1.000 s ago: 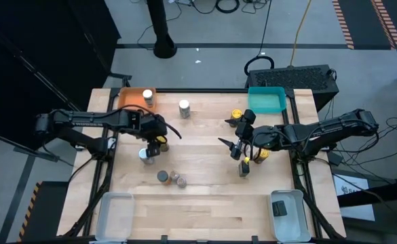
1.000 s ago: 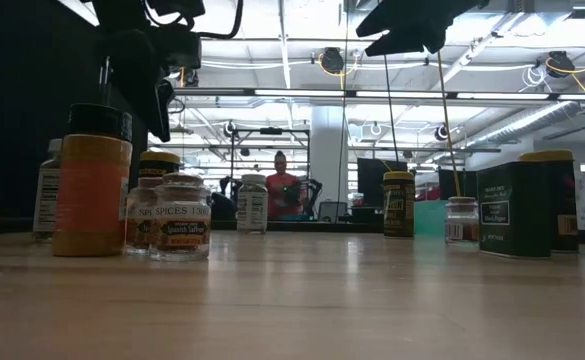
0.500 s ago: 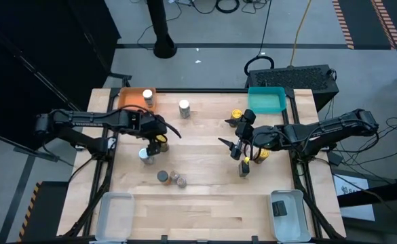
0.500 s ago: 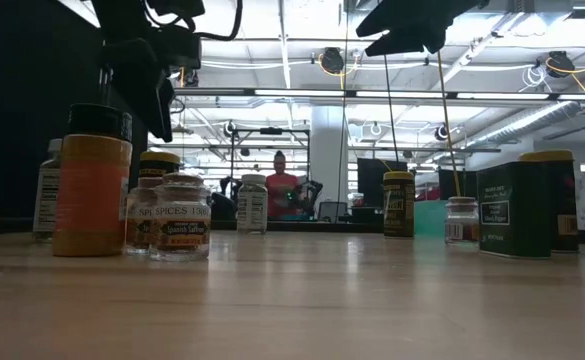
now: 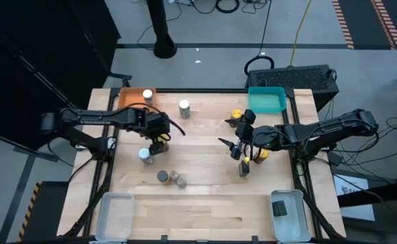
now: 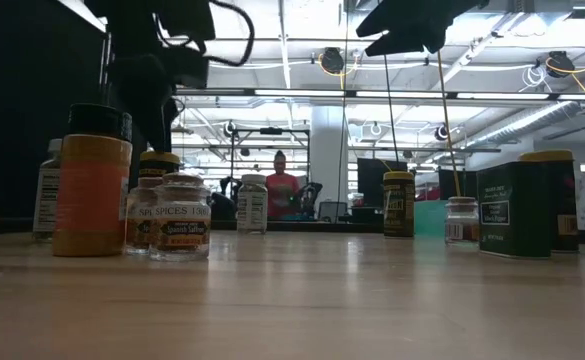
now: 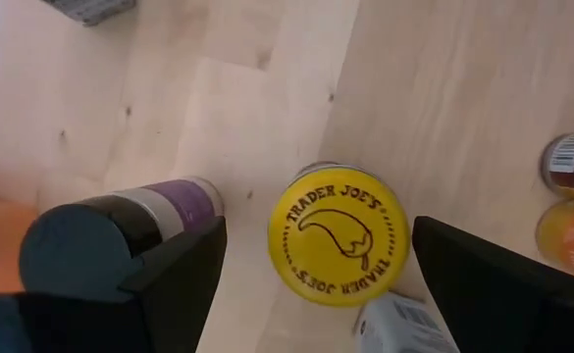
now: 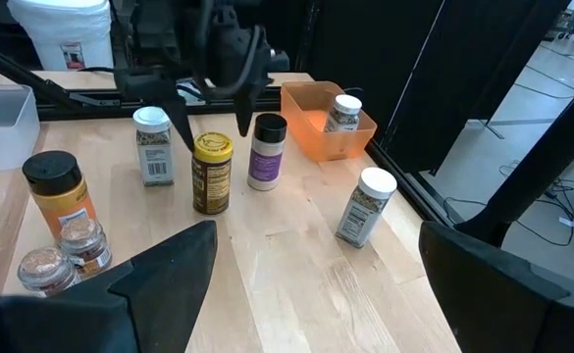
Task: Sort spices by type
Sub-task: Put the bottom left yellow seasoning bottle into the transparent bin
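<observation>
Jaws of the left gripper (image 7: 316,270): standing wide apart, hovering directly above a yellow-lidded jar (image 7: 339,233) at the surface's left-centre, gripping nothing; the jar is standing free and upright between the fingers as seen from the wrist. Beside it, a purple-labelled jar with a dark lid (image 8: 266,150) and a white-capped jar (image 8: 152,145) are standing close, probably being gathered as a group.

Jaws of the right gripper (image 5: 239,148): spread wide, empty, hanging over the right-centre of the surface (image 5: 205,196), apparently waiting.

Other jars: one sitting in the orange tray (image 5: 131,102) at the far left; one pale jar (image 5: 184,108) standing alone at far centre; three left of the middle, toward the front; several clustering at the right by the teal tray (image 5: 267,102).
</observation>
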Tool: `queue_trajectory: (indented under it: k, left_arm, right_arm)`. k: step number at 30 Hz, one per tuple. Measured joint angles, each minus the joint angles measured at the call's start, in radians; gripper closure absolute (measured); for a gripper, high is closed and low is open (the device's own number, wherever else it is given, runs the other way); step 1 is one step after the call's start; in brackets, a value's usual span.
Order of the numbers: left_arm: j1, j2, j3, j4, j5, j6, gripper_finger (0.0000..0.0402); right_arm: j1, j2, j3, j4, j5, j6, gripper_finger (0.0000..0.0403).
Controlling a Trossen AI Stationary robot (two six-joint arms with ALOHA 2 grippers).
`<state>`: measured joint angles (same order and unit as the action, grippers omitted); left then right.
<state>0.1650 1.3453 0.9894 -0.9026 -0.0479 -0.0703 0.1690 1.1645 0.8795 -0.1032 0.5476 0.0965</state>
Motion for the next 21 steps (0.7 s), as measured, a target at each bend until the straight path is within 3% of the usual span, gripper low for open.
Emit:
queue_trajectory:
  k: [14, 21]
  left_arm:
    - [0.002, 0.093, 0.000, 0.025, 0.019, 0.053, 0.0074]
    - [-0.003, 0.093, 0.000, 0.026, 0.019, 0.051, 0.0155]
  right_arm:
    - [0.000, 0.000, 0.000, -0.004, 0.000, -0.004, 0.0064]
    - [0.000, 0.000, 0.000, -0.004, 0.000, -0.004, 0.0064]
